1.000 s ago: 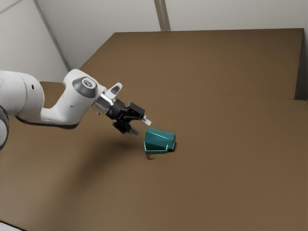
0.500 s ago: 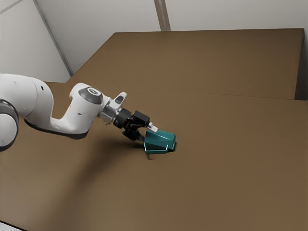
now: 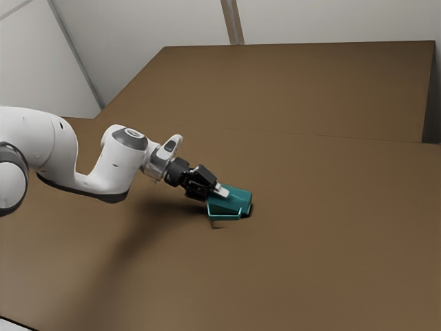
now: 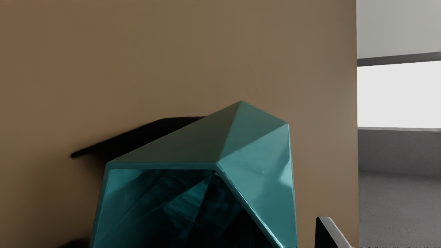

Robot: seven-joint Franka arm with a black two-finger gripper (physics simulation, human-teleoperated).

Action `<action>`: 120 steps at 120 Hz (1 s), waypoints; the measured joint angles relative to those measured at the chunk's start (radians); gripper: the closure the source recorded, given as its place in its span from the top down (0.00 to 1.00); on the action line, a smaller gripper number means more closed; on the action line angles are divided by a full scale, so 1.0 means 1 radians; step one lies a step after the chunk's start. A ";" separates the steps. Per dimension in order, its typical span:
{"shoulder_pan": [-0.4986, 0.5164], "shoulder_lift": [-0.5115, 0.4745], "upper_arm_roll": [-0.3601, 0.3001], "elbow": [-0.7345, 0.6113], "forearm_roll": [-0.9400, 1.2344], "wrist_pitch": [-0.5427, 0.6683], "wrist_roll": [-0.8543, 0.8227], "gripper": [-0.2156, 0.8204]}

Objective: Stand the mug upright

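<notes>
In the exterior view the gripper point(image 3: 218, 193) is at the teal mug point(image 3: 238, 201), one pale fingertip overlapping the mug's upper side. The mug lies on its side on the brown table, its mouth facing the gripper and its angular handle toward the camera. In the wrist view the mug point(image 4: 255, 151) shows its faceted wall and dark inside. One finger of the gripper point(image 4: 329, 233) stands outside the wall with a gap between. The other fingertip is hidden, and whether it is inside the mug cannot be told.
The brown table point(image 3: 331, 241) extends around the mug on all sides. Its edge shows beside the visible finger in the wrist view, with a grey floor point(image 4: 399, 210) beyond. Pale walls point(image 3: 331, 21) stand behind the table in the exterior view.
My hand has moved toward the exterior view's right and down, from short of the mug up to its mouth end, with a small last shift forward. The mug looks nearly unmoved.
</notes>
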 joint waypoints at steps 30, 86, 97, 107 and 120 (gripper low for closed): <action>0.000 -0.007 -0.010 0.003 -0.002 -0.002 0.042 0.10; -0.015 -0.163 -0.028 -0.035 0.159 0.058 0.064 0.06; -0.016 -0.222 -0.046 -0.039 0.358 0.088 0.020 0.06; -0.015 -0.259 -0.064 -0.042 0.543 0.106 -0.031 0.05; -0.013 -0.294 -0.086 -0.069 0.723 0.132 -0.099 0.05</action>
